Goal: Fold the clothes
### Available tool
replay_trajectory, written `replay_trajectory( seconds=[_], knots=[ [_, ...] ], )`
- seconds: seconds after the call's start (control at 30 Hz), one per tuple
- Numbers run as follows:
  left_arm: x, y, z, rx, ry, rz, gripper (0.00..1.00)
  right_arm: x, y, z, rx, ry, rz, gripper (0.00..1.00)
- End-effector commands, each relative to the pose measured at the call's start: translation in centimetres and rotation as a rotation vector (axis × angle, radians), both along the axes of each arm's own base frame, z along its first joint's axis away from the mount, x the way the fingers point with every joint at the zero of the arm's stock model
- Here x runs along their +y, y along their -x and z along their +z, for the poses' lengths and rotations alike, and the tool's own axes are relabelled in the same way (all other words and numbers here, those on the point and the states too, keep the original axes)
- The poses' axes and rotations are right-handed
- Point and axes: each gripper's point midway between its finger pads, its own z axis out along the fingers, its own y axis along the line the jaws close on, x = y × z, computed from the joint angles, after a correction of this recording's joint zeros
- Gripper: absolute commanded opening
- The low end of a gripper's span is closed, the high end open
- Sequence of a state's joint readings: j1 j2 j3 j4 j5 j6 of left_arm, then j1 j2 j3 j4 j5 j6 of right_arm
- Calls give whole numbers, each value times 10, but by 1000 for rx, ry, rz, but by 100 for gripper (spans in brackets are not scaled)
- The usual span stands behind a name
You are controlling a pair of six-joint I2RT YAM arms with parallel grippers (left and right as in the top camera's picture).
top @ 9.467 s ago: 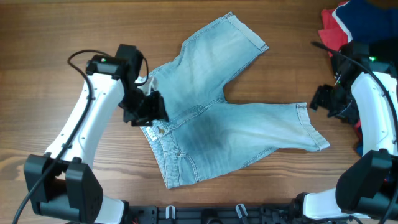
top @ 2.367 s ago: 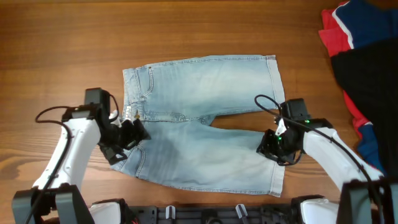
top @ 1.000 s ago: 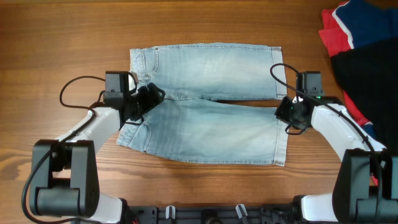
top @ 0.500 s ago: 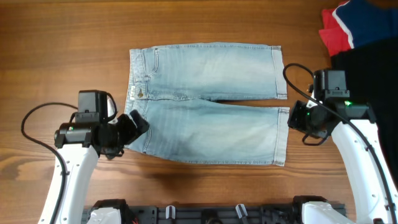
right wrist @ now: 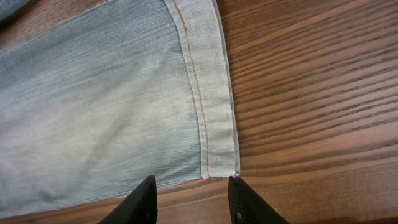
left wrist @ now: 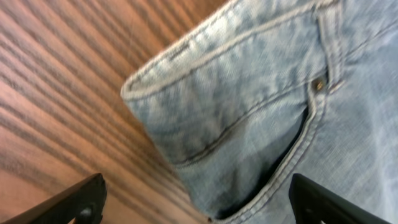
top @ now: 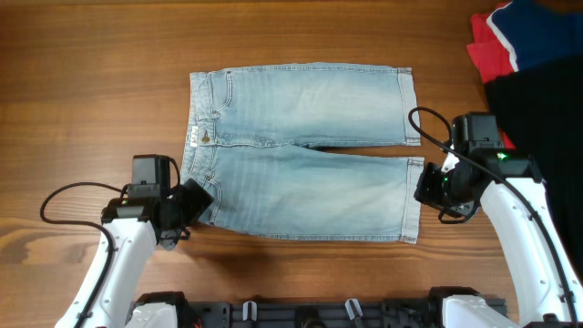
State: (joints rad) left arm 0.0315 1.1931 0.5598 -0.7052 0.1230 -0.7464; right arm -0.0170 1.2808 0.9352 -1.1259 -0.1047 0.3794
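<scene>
Left tool has dropped lower beside the waistband corner and right tool has edged toward the lower hem of the jeans, spread flat mid-frame on the worktop; left gapes wide, right is part open, both holding nothing.

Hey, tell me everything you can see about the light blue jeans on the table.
The jeans are pale, faded blue denim, spread flat and smooth on the wooden table, legs side by side. The waistband lies toward the left arm, with a riveted front pocket and tan stitching; the hems lie toward the right arm. The open left gripper is at the near waist corner, the open right gripper at the near hem corner; contact is unclear.
</scene>
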Motion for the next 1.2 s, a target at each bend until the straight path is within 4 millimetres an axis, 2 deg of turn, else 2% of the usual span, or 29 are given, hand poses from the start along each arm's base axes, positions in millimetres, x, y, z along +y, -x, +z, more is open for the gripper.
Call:
replay_trajectory(
  seconds=[0.0, 0.03, 0.13, 0.23, 0.33, 0.4, 0.47, 0.53, 0.6, 0.7, 0.77, 0.93, 1.1, 1.17],
  knots=[
    [8, 5, -9, 25, -32, 40, 69, 5, 2, -1, 2, -30, 5, 38],
    [8, 7, -12, 38, -32, 39, 67, 5, 2, -1, 2, -35, 4, 37],
    [8, 12, -26, 70, -34, 40, 68, 8, 2, -1, 2, -52, -11, 38],
    [9, 6, -32, 68, -35, 47, 65, 9, 1, -1, 2, -55, -11, 37],
    [9, -1, -32, 39, -38, 48, 58, 9, 4, -1, 13, -56, -14, 37],
    [10, -5, -31, 21, -38, 48, 40, 9, 10, -2, 37, -56, -17, 37],
    [9, -5, -31, 24, -37, 48, 18, 9, 15, -4, 60, -58, -46, 37],
    [9, 1, -32, 49, -36, 48, 8, 9, 22, -10, 94, -61, -94, 37],
    [9, 8, -33, 79, -36, 47, 5, 12, 35, -20, 143, -75, -135, 38],
    [9, 13, -34, 98, -36, 46, 5, 32, 48, -38, 188, -194, -151, 39],
    [9, 13, -34, 98, -36, 46, 7, 43, 67, -59, 250, -253, -216, 38],
    [9, 13, -34, 98, -38, 37, 8, 45, 92, -86, 318, -260, -306, 37],
    [8, 14, -34, 102, -36, 34, 8, 44, 80, -107, 246, -267, -420, 32],
    [7, 15, -34, 105, -30, 33, 8, 36, 71, -111, 207, -229, -477, 30]
  ],
)
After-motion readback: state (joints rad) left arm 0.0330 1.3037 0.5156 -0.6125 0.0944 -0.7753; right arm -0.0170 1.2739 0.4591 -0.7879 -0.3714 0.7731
